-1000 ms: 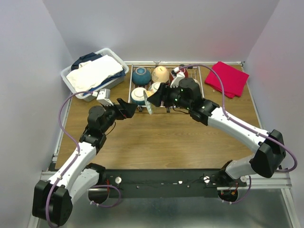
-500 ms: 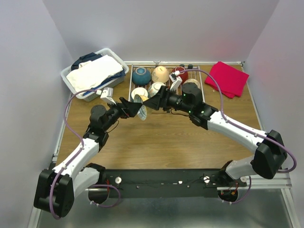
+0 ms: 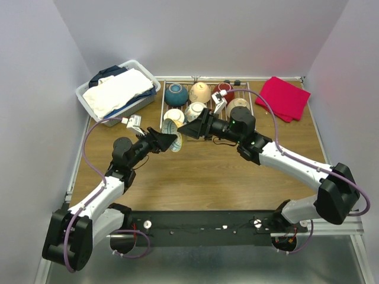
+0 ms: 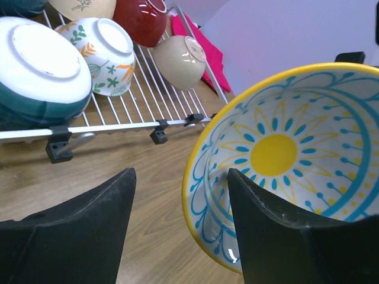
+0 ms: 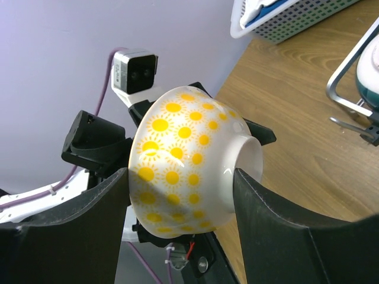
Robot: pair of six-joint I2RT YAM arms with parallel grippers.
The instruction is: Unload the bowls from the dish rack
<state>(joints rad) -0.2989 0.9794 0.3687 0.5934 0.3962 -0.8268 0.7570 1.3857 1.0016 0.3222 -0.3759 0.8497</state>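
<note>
My right claw (image 5: 180, 173) is clamped on the sun bowl (image 5: 183, 154), one finger against its dotted side and the other at the foot. It holds the bowl on its side in the air, just off the rack's (image 4: 118, 126) near left corner. My left claw (image 4: 179, 174) meets it from the other way and straddles the rim: one finger sits inside the bowl against the yellow and blue pattern, and the other is outside with a gap showing between it and the rim. So the left claw is open and not gripping. From above, the two claws face each other nose to nose with the bowl between them, over the table (image 3: 207, 177) in front of the rack.

Six more bowls sit upside down in the rack. A teal one (image 3: 176, 94), a cream one (image 3: 200, 92) and a red one (image 3: 224, 89) line its far side. A white bowl with a teal band (image 4: 38, 65), a floral one (image 4: 103, 53) and a beige one (image 4: 180, 59) line the near side.

A white basket (image 5: 296, 21) of folded laundry stands left of the rack. A red cloth (image 3: 287, 96) lies flat to its right.
</note>
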